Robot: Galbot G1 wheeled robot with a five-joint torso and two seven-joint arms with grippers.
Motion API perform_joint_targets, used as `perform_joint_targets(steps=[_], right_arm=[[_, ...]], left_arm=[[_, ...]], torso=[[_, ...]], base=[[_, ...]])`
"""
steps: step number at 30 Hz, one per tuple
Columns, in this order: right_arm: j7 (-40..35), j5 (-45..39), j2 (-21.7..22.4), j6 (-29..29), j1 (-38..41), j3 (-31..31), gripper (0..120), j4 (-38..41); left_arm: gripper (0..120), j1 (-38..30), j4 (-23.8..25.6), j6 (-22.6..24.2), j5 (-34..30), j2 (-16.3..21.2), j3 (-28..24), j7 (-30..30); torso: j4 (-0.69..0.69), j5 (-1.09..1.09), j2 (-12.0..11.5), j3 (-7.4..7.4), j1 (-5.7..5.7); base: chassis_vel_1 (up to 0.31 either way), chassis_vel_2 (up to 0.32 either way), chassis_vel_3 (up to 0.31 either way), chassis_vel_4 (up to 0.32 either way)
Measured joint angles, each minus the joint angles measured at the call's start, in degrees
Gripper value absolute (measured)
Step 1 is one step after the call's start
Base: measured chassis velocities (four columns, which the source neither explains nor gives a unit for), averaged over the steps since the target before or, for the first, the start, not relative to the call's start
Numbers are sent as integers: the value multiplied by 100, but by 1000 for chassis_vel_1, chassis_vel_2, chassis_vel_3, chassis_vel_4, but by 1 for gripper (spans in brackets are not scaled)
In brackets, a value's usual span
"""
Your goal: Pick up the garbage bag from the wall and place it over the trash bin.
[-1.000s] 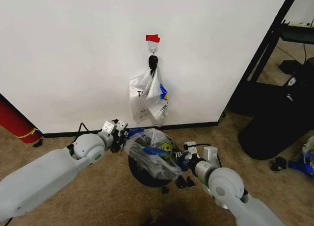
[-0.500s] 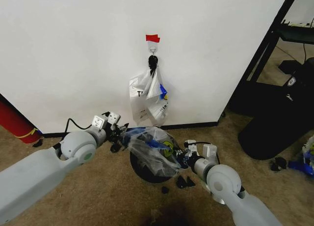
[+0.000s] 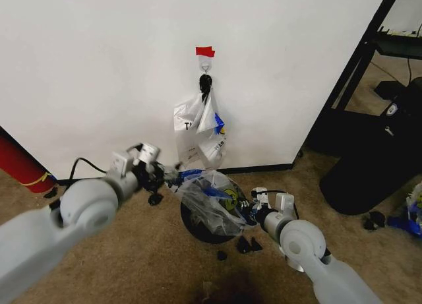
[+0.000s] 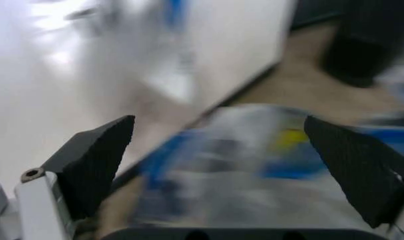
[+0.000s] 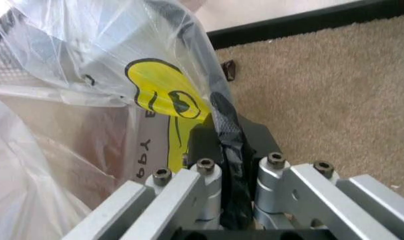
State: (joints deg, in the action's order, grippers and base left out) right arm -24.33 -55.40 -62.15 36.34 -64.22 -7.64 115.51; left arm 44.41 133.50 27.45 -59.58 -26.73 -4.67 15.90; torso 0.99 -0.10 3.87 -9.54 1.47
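The garbage bag (image 3: 210,205) is draped loosely over the trash bin (image 3: 198,230) on the carpet, just below the wall (image 3: 99,66) where a whiter bag (image 3: 201,129) hangs from the hook (image 3: 206,68). The right gripper (image 3: 252,212) sits at the bin's near-right rim with its fingers (image 5: 208,182) pinched on a fold of the bag's film beside the yellow smiley print. The left gripper (image 3: 165,175) is at the far-left side of the bag, jaws wide apart with nothing between them, the bag lying ahead of its pads (image 4: 98,155). The risk, as I judge it, is that only one side is held: a tug from the right hand could drag the thin film off the rim, tip the light bin toward that gripper, or tear the plastic on the wire mesh. There is little room beyond the left gripper, where the black baseboard (image 3: 264,167) and wall close in, and small dark scraps (image 3: 247,244) lie just beside the right arm; open carpet lies behind both hands toward the robot
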Motion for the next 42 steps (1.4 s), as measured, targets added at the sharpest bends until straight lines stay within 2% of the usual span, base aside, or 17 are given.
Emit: perform_joint_targets(steps=[2,6,11,18,25,26,29,31,36,38,42], right_arm=[[0,21,29,20,5,12,1,30],[-1,36,44,39,9,21,1,68],[-8,29,69,61,-46,-13,1,150],[-14,24,25,64,-40,-21,1,132],[-52,-33,-35,79,54,38,1,118],[-52,-33,-35,79,54,38,1,118],[-59,-48,-37,89,54,42,1,118],[-74,-69,-44,93,53,45,1,118],[-90,-81,-68,105,49,52,1,118],[-102,-85,-81,116,37,62,1,122],[-120,-100,-90,122,25,63,1,129]], left_arm=[[100,-38,206,0,127,-33,-209,-351],[100,-261,203,83,260,-119,-454,-629],[99,-972,-201,221,578,-376,-1358,-871],[90,-1151,-409,261,619,-484,-1714,-932],[59,-1138,-563,129,640,-588,-1868,-765],[59,-1138,-563,129,640,-588,-1868,-765],[49,-1141,-556,96,527,-598,-1842,-636],[38,-1121,-524,83,426,-608,-1802,-542],[24,-1063,-493,43,427,-598,-1767,-512],[13,-1021,-496,8,454,-601,-1756,-488],[2,-970,-519,-44,520,-605,-1749,-465]], torso=[[1,-1,0,0,0],[1,-2,0,0,0],[3,-2,0,-1,0],[0,-1,0,-1,0],[0,-2,0,-1,0],[0,-2,0,-1,0],[1,-1,0,-1,0],[2,-1,0,-1,0],[1,-1,0,-1,0],[1,-1,0,-1,0],[1,-2,0,-1,0]], base=[[0,0,0,0],[0,0,0,0],[0,0,0,0],[0,0,0,0],[0,0,0,0],[0,0,0,0],[0,0,0,0],[0,0,0,0],[0,0,0,0],[0,0,0,0],[0,0,0,0]])
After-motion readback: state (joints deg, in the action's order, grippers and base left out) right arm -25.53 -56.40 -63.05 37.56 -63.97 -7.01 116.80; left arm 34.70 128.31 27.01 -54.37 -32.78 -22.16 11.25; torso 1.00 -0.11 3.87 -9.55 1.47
